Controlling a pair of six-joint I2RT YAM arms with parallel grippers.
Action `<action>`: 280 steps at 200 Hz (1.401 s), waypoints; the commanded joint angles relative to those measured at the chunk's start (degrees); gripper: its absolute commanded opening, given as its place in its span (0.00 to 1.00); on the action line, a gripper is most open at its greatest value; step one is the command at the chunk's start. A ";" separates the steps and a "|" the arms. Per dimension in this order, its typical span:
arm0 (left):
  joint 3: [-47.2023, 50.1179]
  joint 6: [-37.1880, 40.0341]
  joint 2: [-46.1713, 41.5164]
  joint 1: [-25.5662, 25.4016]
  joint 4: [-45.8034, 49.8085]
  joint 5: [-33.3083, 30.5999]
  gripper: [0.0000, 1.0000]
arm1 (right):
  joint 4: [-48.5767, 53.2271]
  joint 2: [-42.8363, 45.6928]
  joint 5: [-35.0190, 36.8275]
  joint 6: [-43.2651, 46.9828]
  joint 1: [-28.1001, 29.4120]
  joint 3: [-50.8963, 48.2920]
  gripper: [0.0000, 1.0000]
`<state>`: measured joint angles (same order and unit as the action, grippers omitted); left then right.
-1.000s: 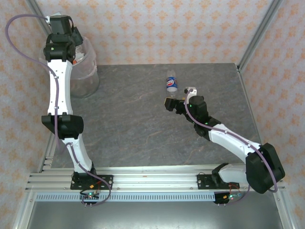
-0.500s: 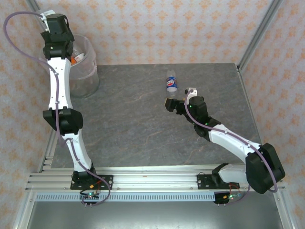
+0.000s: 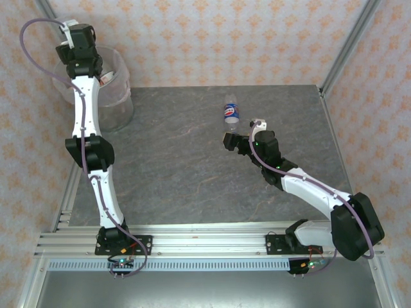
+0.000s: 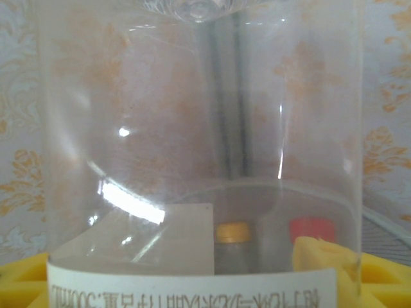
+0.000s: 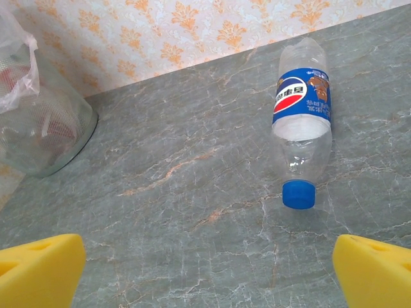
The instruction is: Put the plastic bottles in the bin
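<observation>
The right gripper [image 5: 207,273] hangs low over the grey marbled table [image 5: 160,212], its jaws spread wide with nothing between them. The yellow pads [image 5: 38,269] sit at either lower corner of the right wrist view.

Just ahead of it and a little to its right, a Pepsi bottle [image 5: 302,109] lies on its side on the table, apart from both pads. Its blue cap [image 5: 298,194] points back toward the gripper and its crumpled base points away toward the wall [image 5: 192,25]. The blue label faces up.

Farther off, ahead and well to the left of this gripper, the bin [image 5: 45,128] stands in the table's far corner against the wallpaper. A thin clear liner [image 5: 19,51] is bunched over its rim, and blurred red shapes show through its side.

In the overhead view the left arm is stretched up to that far corner, with its wrist over the bin. The left gripper [image 4: 192,285] is clamped on a clear bottle [image 4: 192,128], gripped between its yellow pads at the band of the white label [image 4: 192,289], whose print reads upside down. Beyond the gripper, seen through the bottle's clear wall, are a yellow cap [image 4: 232,231] and a red cap [image 4: 311,228]. What they belong to is too blurred to tell.
</observation>
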<state>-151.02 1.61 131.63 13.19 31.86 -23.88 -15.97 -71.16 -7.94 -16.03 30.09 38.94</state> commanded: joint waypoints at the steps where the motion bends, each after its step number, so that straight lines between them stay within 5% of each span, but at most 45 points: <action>1: -1.41 0.28 0.49 0.40 0.04 -4.02 0.58 | -1.85 0.20 0.88 -0.59 0.15 -0.20 0.99; 54: -2.72 -3.07 2.14 0.43 3.76 -7.34 0.86 | -1.55 0.57 0.48 -1.11 0.23 -0.18 0.99; 106: -3.32 -8.85 0.48 0.43 7.54 -1.57 0.98 | -1.35 0.49 0.96 -1.24 0.21 -0.35 0.99; 165: -3.24 -18.28 -3.24 -0.67 11.62 8.55 1.00 | 6.95 -2.69 11.40 -4.54 -0.70 2.98 0.99; 280: 1.41 -19.36 -9.49 -15.81 15.03 17.36 1.00 | 10.84 -9.89 8.44 -8.47 -4.29 5.83 0.99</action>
<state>-152.03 -15.46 125.29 -2.02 44.77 -8.71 -6.68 -79.83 -0.19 -23.40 26.20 42.30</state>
